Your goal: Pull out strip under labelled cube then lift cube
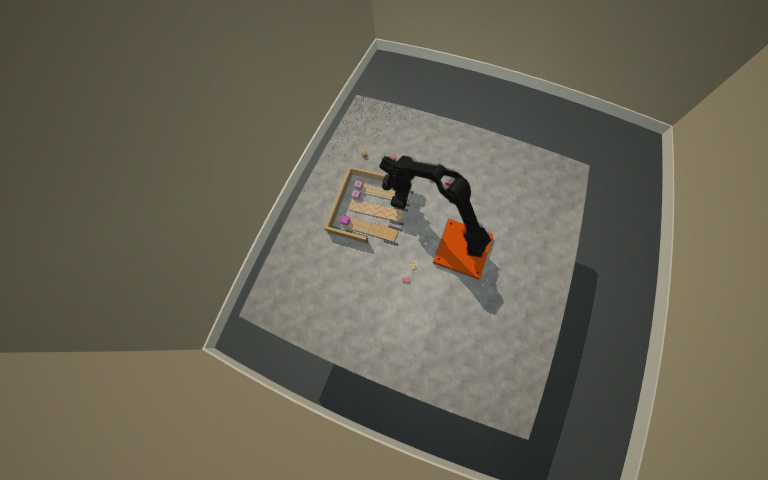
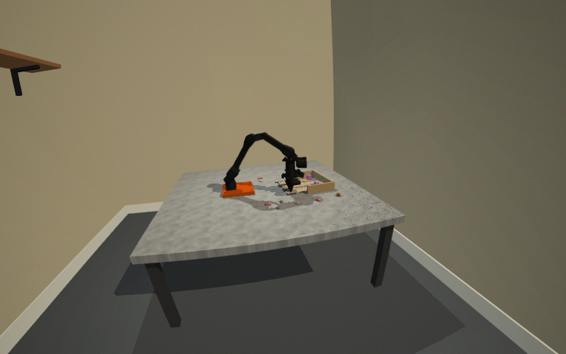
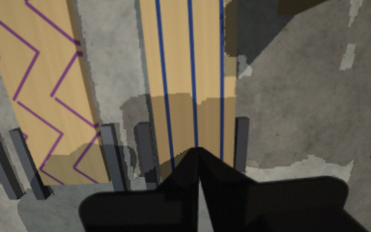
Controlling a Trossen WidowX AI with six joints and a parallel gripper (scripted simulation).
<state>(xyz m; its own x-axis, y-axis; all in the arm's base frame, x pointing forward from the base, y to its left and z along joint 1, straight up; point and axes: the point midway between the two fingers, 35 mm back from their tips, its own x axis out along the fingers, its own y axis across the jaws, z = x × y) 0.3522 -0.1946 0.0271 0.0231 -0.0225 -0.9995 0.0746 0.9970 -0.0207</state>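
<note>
My gripper (image 1: 398, 204) (image 2: 290, 190) (image 3: 196, 153) is shut, with nothing visible between its fingers. It points down low over the near end of the blue-striped strip (image 1: 377, 191) (image 3: 179, 72); whether the tips touch it I cannot tell. The purple zigzag strip (image 1: 375, 211) (image 3: 43, 72) lies beside it, then the grid-patterned strip (image 1: 370, 228). A magenta cube (image 1: 344, 220) (image 2: 309, 177) is at the grid strip's far end. Two pink cubes, one (image 1: 357, 184) behind the other (image 1: 355, 194), sit near the striped strip's far end. Their top marks are too small to read.
A low wooden wall (image 1: 338, 198) (image 2: 320, 188) surrounds the strips' far ends. Dark rails (image 3: 113, 155) (image 3: 242, 145) flank the strips. Small scraps lie about, including a red one (image 1: 406, 280) and a brown one (image 1: 364, 153). The arm stands on an orange base (image 1: 453, 257) (image 2: 238, 190).
</note>
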